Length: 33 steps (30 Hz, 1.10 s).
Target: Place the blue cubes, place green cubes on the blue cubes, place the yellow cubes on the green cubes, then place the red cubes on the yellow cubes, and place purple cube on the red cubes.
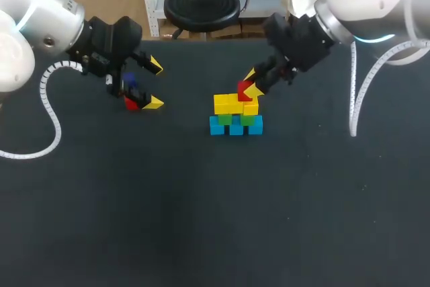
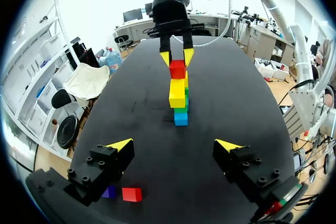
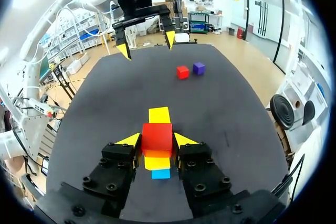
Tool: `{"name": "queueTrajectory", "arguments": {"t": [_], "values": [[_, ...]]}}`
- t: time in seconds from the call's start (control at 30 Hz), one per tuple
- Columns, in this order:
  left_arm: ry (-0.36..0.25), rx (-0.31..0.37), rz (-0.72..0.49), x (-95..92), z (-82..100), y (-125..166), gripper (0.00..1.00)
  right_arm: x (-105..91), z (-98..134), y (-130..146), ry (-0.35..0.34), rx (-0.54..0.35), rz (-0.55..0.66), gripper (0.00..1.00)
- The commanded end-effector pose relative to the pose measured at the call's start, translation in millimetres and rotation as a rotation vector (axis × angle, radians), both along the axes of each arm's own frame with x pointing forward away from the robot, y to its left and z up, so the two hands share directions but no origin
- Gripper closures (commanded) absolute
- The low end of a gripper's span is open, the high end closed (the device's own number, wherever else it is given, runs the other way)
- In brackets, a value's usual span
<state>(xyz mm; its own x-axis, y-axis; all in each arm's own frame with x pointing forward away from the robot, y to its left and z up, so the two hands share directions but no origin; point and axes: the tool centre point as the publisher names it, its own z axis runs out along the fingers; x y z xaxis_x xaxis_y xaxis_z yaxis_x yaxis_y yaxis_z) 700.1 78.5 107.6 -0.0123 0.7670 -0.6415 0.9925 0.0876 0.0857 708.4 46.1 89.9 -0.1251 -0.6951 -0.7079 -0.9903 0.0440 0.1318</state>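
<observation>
Gripping one red cube (image 3: 157,135) from two sides in the right pincer (image 3: 157,140), right at the top of the stack (image 1: 235,115), over its yellow cubes (image 1: 228,103). Cannot tell whether resting on them or just clear of them. Beneath the yellow cubes, green cubes (image 1: 250,119); beneath those, a row of blue cubes (image 1: 236,128) on the worktop (image 1: 201,220).

Well apart from the stack, on the left arm's side: holding the left pincer (image 2: 175,145) spread wide with nothing in it, over a second red cube (image 2: 132,194) and the purple cube (image 2: 109,192), these two lying just beside each other on the worktop.

Judging from the layers: partway through the red tier, purple not yet begun.

Risks from here, as a judgement:
- Releasing off-centre or tilted would likely roll the red cube off the yellow edge and down the stack.
- Pressing down too hard, or dragging sideways while opening, could shove the yellow cubes, merely resting on the green, and topple the stack.
- Seating it too near the middle of the stack would leave no room for the second red cube, and no level pair for the purple cube.
- Lowering the wide left pincer carelessly could knock the purple cube or trap both cubes together.
</observation>
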Motion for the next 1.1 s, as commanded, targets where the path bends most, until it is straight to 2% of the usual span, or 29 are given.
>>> {"name": "queueTrajectory", "arguments": {"t": [0.03,1.1], "values": [[-0.001,0.001,0.0,-0.1,-0.2,0.2,0.0,-6.0,1.2,-2.8,-0.005,-0.005,-0.008,1.0],[-0.001,0.001,0.0,-0.1,-0.2,0.2,0.0,0.1,-5.4,1.7,0.012,-0.017,0.0,1.0]]}}
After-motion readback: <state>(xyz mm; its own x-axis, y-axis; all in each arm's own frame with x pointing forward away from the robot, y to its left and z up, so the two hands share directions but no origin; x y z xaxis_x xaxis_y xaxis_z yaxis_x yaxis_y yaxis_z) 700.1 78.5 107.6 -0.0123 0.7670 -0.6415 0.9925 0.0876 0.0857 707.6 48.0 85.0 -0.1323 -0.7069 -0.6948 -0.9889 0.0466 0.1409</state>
